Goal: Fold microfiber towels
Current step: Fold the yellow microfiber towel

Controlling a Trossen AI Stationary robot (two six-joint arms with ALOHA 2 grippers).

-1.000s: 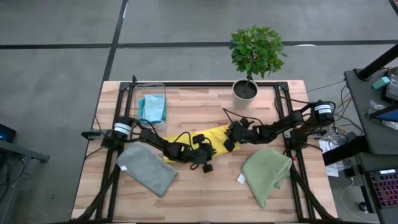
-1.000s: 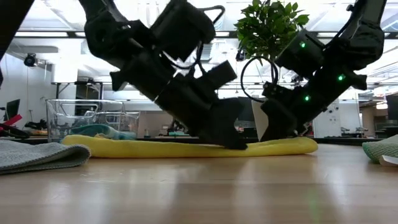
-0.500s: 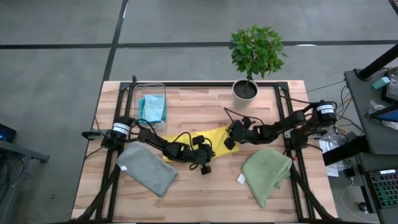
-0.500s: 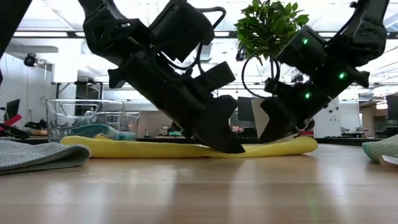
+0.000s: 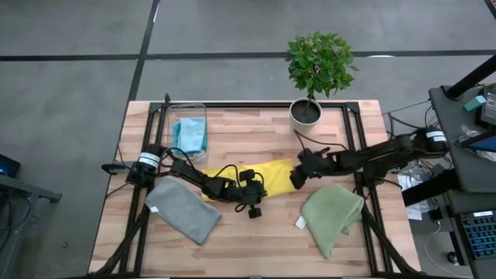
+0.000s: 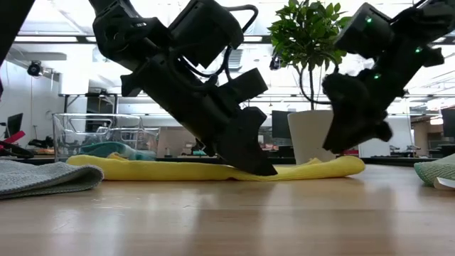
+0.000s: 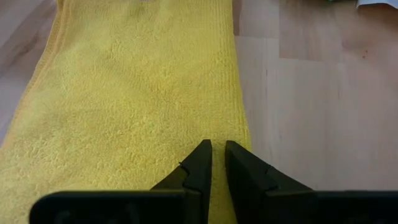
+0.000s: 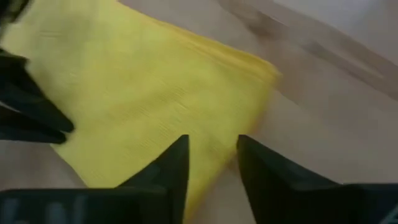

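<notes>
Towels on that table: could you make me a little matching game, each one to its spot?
Things:
1. yellow towel
2. grey towel
3. olive green towel
4. teal towel

Places:
A. inside the clear bin
B. table's front left
C. table's front right
D. middle, between both grippers

Pairs: 1-D, 2-B, 3-C, 4-A

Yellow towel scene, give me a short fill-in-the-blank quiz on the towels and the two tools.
1. The left tool presses on the ____ towel.
2. The right tool, lifted off that towel, has its fingers ____.
3. The olive green towel lies on the table's ____ side in the high view.
4. The teal towel lies inside the clear ____.

Missing words: yellow; open; right; bin
</notes>
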